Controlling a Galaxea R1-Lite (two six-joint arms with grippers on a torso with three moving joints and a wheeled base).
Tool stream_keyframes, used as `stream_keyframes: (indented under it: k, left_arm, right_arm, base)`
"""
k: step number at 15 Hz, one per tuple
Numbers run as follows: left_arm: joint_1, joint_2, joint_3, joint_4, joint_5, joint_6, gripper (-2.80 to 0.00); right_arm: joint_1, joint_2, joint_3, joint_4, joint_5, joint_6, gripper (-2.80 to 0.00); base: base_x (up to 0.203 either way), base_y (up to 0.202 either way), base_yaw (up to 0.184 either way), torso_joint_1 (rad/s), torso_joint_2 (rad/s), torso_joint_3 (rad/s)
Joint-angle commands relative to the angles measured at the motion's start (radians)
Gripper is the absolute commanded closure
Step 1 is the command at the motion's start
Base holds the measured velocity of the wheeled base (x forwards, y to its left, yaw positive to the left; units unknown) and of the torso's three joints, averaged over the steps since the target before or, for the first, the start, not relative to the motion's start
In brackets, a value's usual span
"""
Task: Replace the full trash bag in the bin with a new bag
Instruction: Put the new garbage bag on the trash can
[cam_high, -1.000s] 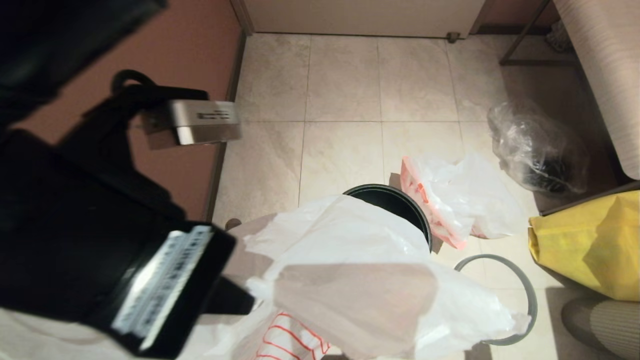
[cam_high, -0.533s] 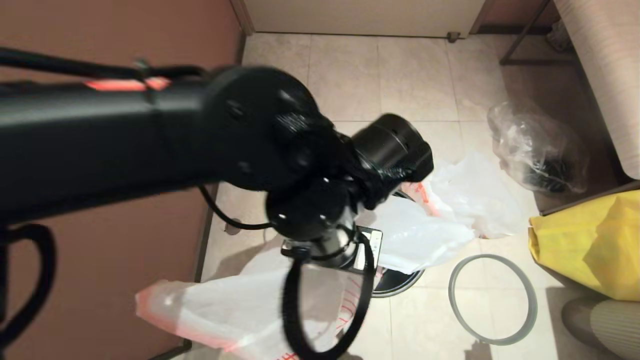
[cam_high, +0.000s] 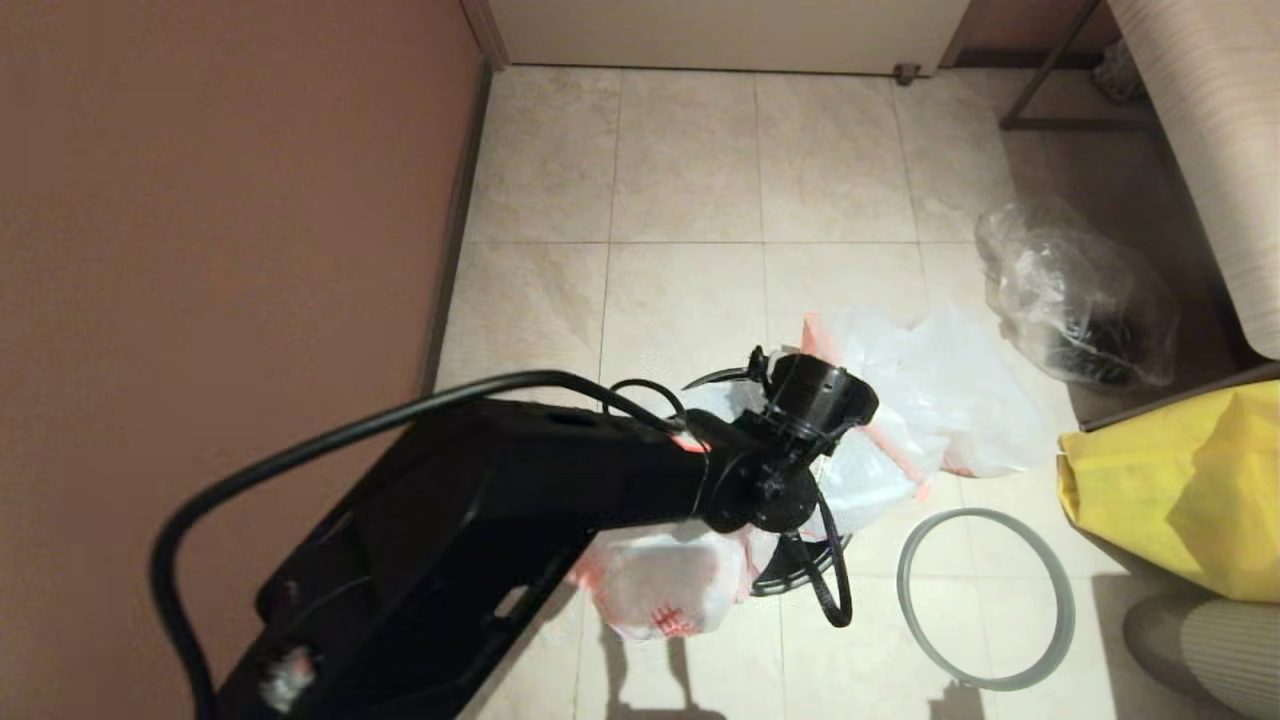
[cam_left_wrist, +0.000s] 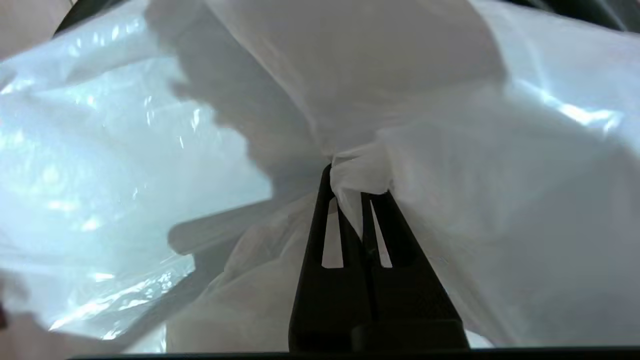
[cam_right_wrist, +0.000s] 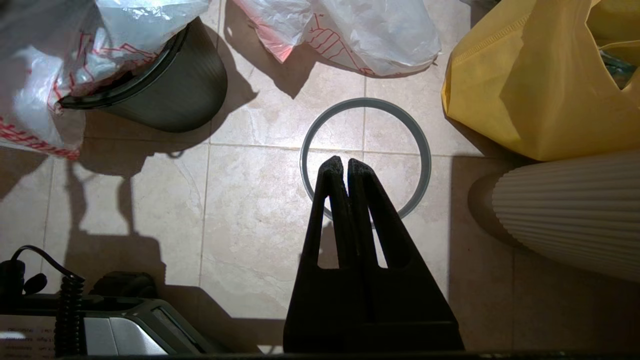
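Beige floor tiles carry the clutter around us: a grey rim ring (cam_high: 985, 598), a yellow sack (cam_high: 1180, 490), a clear bag (cam_high: 1075, 295). Our left arm hides most of the bin (cam_right_wrist: 170, 95) from the head view — the left wrist view shows our left gripper (cam_left_wrist: 356, 182) pinched shut on the new bag (cam_left_wrist: 425, 125) at the bin. Our right gripper (cam_right_wrist: 341, 165) hangs closed, empty, above the ring.

The black left arm (cam_high: 560, 480) now reaches lower over the small round black plastic bin (cam_right_wrist: 170, 90), and the limp translucent white orange-printed bag (cam_high: 665, 590) is bunched there instead of spread wide.
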Motion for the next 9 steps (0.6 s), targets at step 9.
stream_keyframes:
  k: [9]
  left_arm:
    - [0.084, 0.315, 0.001, -0.687, 0.165, 0.6, 0.0]
  right_arm:
    - [0.0, 0.001, 0.0, 0.001, 0.0, 0.0, 0.0]
  base:
    - [0.0, 0.0, 0.0, 0.0, 0.0, 0.0]
